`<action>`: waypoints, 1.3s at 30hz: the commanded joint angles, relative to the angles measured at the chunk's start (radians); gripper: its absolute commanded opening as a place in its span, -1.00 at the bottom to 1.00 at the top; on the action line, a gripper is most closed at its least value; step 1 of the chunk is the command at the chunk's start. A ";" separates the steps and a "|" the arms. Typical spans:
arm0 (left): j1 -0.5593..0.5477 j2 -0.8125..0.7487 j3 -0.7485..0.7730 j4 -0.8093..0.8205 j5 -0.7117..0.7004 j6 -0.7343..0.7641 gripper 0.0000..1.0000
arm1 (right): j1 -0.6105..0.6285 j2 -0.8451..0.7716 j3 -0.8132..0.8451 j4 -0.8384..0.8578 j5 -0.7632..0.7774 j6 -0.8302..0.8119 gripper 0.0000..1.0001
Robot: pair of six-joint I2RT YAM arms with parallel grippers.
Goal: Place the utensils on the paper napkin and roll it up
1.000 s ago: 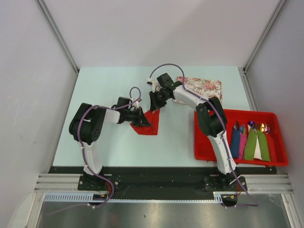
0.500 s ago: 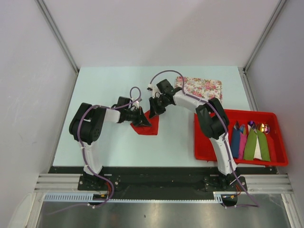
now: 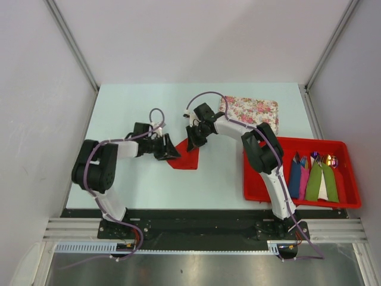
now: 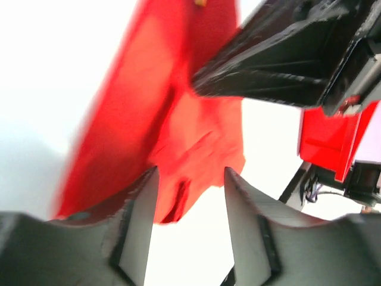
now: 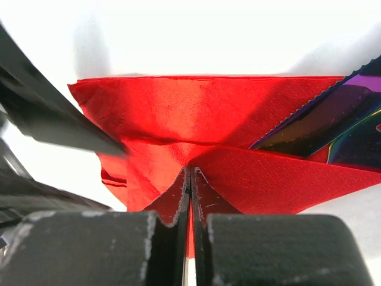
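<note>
L gripper [image 3: 169,149] was seen w/ jaws apart (nothing clamped) at the left edge of the napkin [image 3: 186,159]. The napkin was laid mid on the table [image 3: 137,179], folded over the utensils [image 5: 333,128]. R gripper [image 3: 191,144] was seen w/ jaws pressed together on its upper fold.

Top external: fixed high, behind arm bases, looks down over whole table [image 3: 137,185], both arms, left pincer [image 3: 172,151], right pincer [image 3: 191,145], red tray [image 3: 315,203] at right; far off. Left wrist: low, very near, looks out between own fingers [image 4: 140,232] at paper napkin [image 4: 178,137], right pincer upper right. Right wrist: very near, looks over own fingers at same napkin, left pincer at left edge. All three share napkin.
</note>
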 commanded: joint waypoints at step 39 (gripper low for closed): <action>0.047 0.135 -0.044 0.066 0.211 -0.040 0.15 | 0.002 0.081 -0.003 0.011 0.068 0.001 -1.00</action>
